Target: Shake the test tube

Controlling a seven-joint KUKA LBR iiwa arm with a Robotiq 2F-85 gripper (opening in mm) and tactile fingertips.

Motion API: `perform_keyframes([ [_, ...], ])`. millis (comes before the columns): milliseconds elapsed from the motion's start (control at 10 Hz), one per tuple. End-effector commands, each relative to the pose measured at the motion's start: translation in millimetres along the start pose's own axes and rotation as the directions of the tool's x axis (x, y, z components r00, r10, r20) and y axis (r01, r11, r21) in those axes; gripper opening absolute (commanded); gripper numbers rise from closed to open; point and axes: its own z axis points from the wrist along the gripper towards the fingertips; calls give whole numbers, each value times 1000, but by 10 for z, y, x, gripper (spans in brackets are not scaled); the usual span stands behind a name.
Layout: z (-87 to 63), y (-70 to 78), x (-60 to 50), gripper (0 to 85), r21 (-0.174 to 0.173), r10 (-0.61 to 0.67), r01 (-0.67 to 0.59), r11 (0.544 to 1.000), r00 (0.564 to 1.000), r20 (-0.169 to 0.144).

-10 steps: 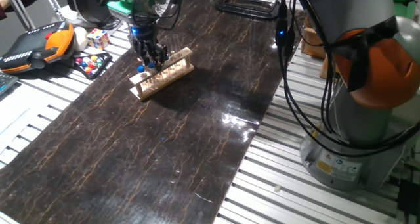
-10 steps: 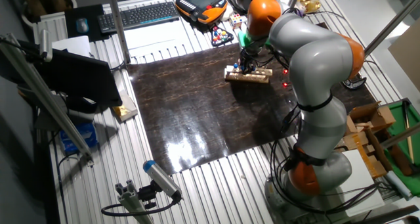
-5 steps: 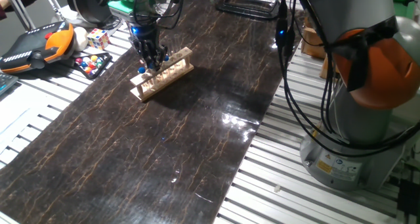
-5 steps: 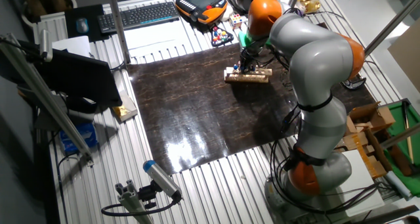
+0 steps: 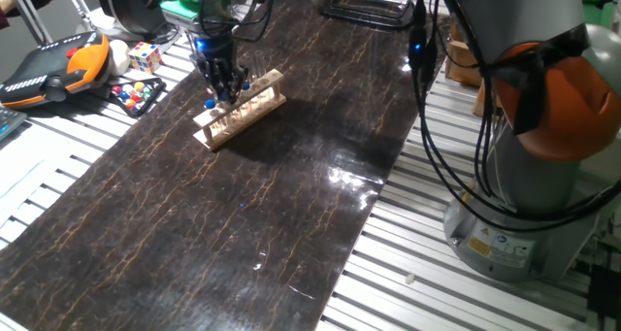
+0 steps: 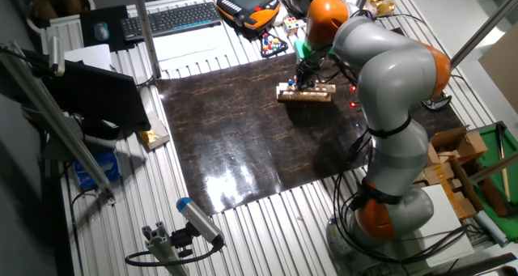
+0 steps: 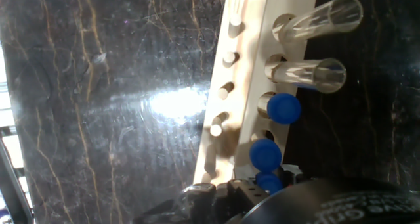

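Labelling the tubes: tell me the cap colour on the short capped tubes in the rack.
Blue. The caps on the tubes in the wooden rack show best in the hand view.

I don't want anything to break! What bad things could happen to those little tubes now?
The gripper sits low over the wooden rack, crowded among blue-capped tubes. It might bump a neighbour. If a tube sticks when lifted, the light rack might tip. The tall uncapped tubes stand close by and could be knocked.

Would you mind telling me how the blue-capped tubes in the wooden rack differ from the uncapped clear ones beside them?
The blue-capped tubes are closed with round blue caps; the uncapped clear tubes are open at the top. The capped ones stick out less from the wooden rack than the uncapped ones. The capped ones sit nearer the gripper. All stand in one row of holes.
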Motion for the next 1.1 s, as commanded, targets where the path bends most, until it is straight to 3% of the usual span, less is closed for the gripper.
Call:
perform_keyframes([
  [0, -19, -5, 2, 7, 0, -2, 2, 1000, 1000, 3],
  [1000, -336, 42, 45, 7, -10, -26, 27, 1000, 998, 56],
])
